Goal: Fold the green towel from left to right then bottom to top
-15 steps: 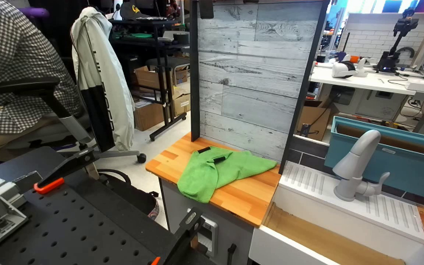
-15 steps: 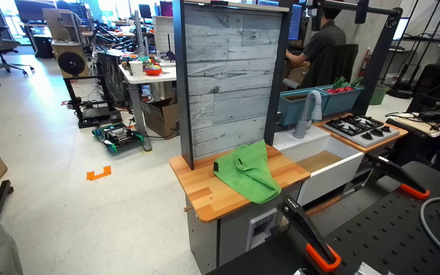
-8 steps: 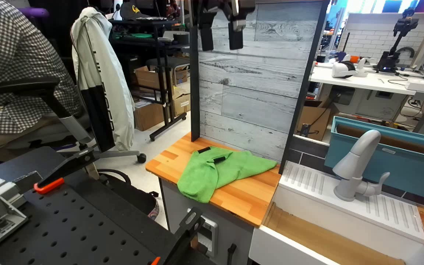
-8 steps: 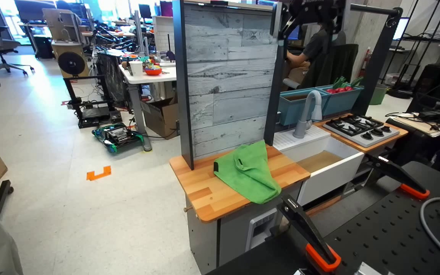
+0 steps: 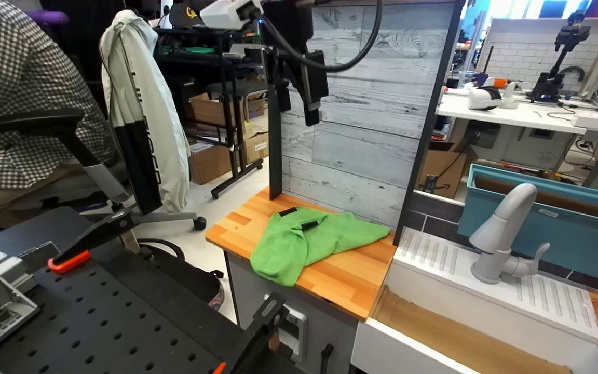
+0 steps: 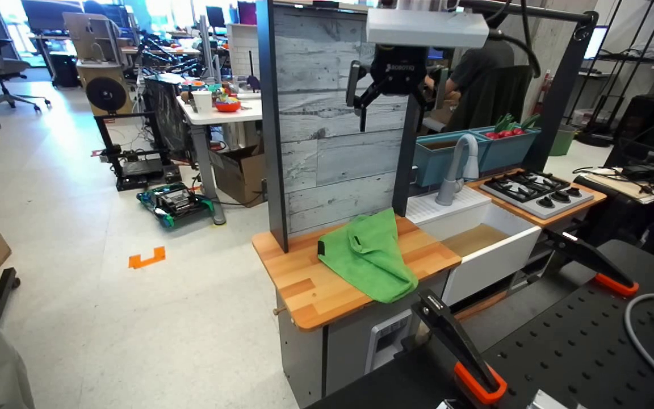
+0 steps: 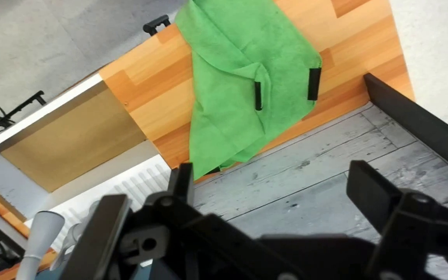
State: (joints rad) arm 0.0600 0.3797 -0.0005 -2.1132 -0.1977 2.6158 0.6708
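The green towel (image 5: 278, 254) lies rumpled on the wooden counter (image 5: 236, 228), one corner drooping over the front edge. Part of it is doubled over itself, and black tags show on its surface in the wrist view, where the towel (image 7: 224, 112) fills the upper middle. High above the counter, before the grey plank panel, hangs my gripper (image 6: 391, 122), well apart from the cloth. Its fingers are spread wide in the wrist view, and between them only the panel and a bit of counter appear behind the gripper (image 7: 270, 167).
The plank panel (image 5: 351, 124) rises at the counter's back edge, framed by dark posts. Beside the counter are a white sink (image 6: 491, 250) and grey faucet (image 6: 457, 170). Black clamps with orange tips, such as the clamp (image 6: 463, 346), stick up from the pegboard table.
My gripper has come down from above into both exterior views and now hangs in front of the panel, its jaws staying wide. The towel has not moved.
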